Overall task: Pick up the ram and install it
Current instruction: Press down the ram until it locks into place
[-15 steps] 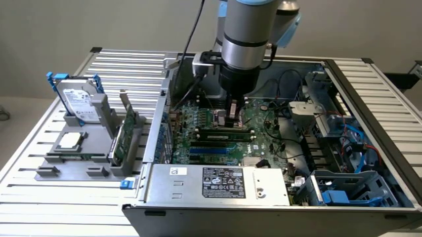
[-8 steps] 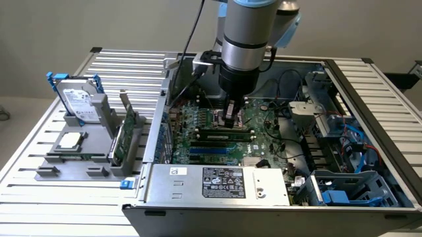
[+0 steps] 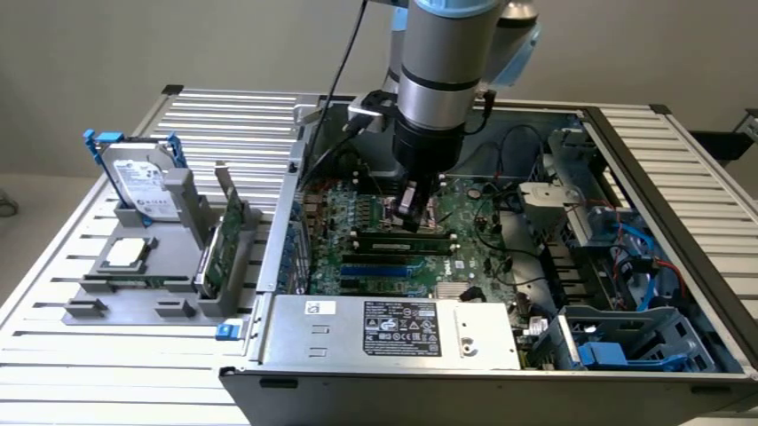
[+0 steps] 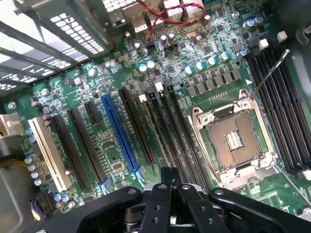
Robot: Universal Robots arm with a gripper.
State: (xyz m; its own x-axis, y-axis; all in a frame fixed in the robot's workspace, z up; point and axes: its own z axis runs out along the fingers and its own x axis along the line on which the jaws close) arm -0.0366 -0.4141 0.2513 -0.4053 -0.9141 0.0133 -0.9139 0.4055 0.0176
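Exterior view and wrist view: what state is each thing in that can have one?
Pincer: shut, low over the motherboard slots.
Ram: lying along the slots under the pincer; whether fully seated, cannot tell.
CPU socket: empty, its frame around it.
Blue expansion slot: empty.
Computer case: side open, lying flat on the table.
Hard drive: upright in the grey holder.
Expansion card: upright in the holder, outside the case.

Gripper [image 3: 413, 220] over the ram [image 3: 403, 241] on the motherboard [image 3: 474, 257] inside the case [image 3: 391, 333]
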